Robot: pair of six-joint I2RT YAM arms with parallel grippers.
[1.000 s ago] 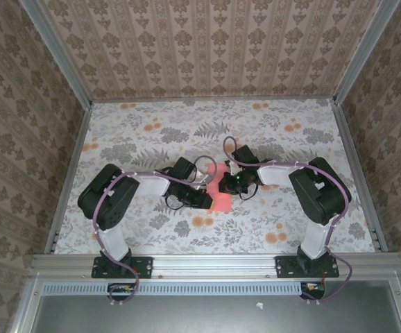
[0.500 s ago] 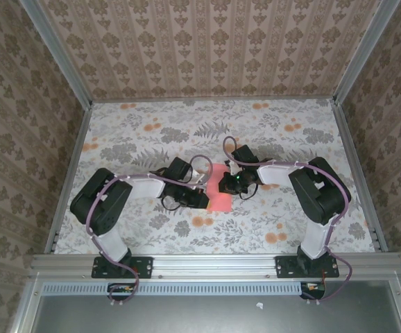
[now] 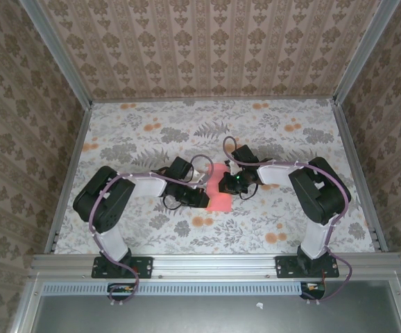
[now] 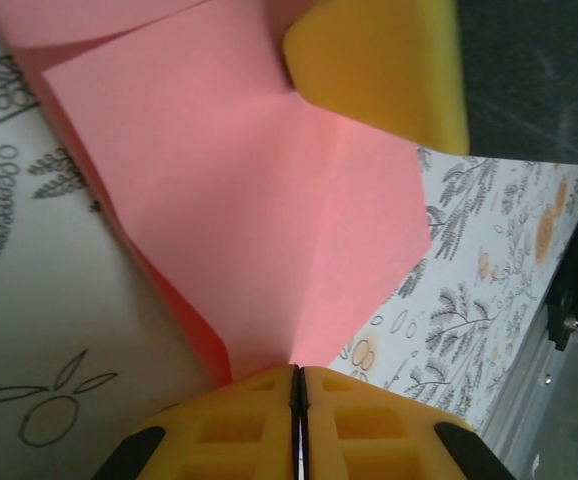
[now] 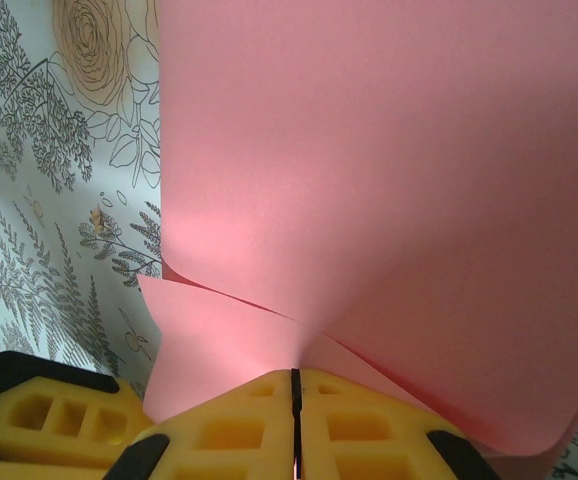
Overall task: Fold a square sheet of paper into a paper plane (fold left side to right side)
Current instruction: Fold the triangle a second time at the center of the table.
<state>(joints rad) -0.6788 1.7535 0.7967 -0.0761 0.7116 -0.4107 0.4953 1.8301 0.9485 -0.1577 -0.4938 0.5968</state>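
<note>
Paper (image 4: 239, 220) pinched by left tool (image 4: 298, 375) and right tool (image 5: 295, 378).

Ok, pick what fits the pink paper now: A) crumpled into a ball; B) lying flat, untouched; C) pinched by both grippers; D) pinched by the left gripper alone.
C: each wrist view shows it, the left gripper and the right gripper both shut on the square sheet of paper.

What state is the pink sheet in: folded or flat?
Partly folded: the sheet shows a crease and overlapping layers, pinched in the left gripper and right gripper.
</note>
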